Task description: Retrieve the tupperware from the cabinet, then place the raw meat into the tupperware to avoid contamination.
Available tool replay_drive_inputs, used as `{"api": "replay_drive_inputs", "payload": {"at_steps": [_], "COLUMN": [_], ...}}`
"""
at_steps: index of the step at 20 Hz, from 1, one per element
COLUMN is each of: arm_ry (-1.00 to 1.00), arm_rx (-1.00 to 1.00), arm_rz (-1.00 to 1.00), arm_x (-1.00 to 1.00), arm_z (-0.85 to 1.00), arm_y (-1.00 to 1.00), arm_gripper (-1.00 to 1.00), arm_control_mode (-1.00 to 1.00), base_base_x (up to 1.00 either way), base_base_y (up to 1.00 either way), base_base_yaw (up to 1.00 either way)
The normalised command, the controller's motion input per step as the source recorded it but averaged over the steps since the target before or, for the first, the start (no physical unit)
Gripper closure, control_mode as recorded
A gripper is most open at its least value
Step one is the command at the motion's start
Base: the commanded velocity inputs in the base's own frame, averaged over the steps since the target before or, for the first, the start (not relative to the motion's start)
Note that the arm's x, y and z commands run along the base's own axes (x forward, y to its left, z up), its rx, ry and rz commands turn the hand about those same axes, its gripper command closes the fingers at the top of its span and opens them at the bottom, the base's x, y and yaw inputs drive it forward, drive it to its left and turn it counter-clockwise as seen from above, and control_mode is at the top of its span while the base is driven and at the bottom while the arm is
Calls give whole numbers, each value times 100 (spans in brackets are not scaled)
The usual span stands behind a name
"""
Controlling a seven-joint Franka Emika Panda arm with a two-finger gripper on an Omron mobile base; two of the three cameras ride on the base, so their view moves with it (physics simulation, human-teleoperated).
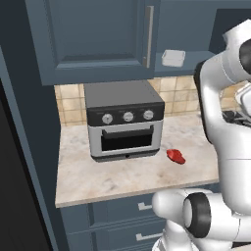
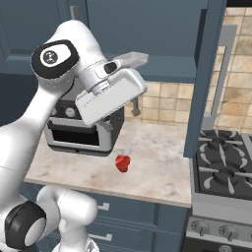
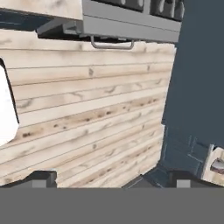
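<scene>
In the left base view the cabinet point(image 1: 98, 39) has its right door swung open, and the tupperware point(image 1: 173, 57) is seen unretrieved on the shelf at two o'clock. The raw meat point(image 1: 176, 156) lies bare on the counter point(image 1: 122, 176), at four o'clock of the toaster oven point(image 1: 125, 120). In the right base view the arm is raised, its hand level before the oven. In the hand view the gripper point(image 3: 111, 178) is presented with jaws wide apart and empty, over wooden flooring.

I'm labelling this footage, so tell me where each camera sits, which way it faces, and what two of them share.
Left base view: behind the arm's left, facing the toaster oven and open cabinet; white arm lower right.
Right base view: behind its right, facing counter and stove; arm at left.
Hand view: on the hand, facing wood floor; gripper open.
Both base views share the raw meat.
</scene>
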Motion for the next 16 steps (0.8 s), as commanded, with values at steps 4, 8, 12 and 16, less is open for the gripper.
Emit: {"api": "replay_drive_inputs", "payload": {"at_steps": [4, 8, 12, 16], "arm_ry": [-31, -42, -50, -50], "arm_rx": [30, 20, 13, 8], "arm_rz": [-21, -14, -14, -13], "arm_x": [-7, 0, 0, -1], "arm_z": [1, -13, -13, -10], "arm_y": [32, 16, 28, 41], "arm_gripper": [-100, -100, -100, -100], "arm_control_mode": [-100, -100, -100, -100], "base_base_x": [0, 0, 0, 0], "base_base_y": [0, 0, 0, 0], "base_base_yaw": [0, 0, 0, 0]}}
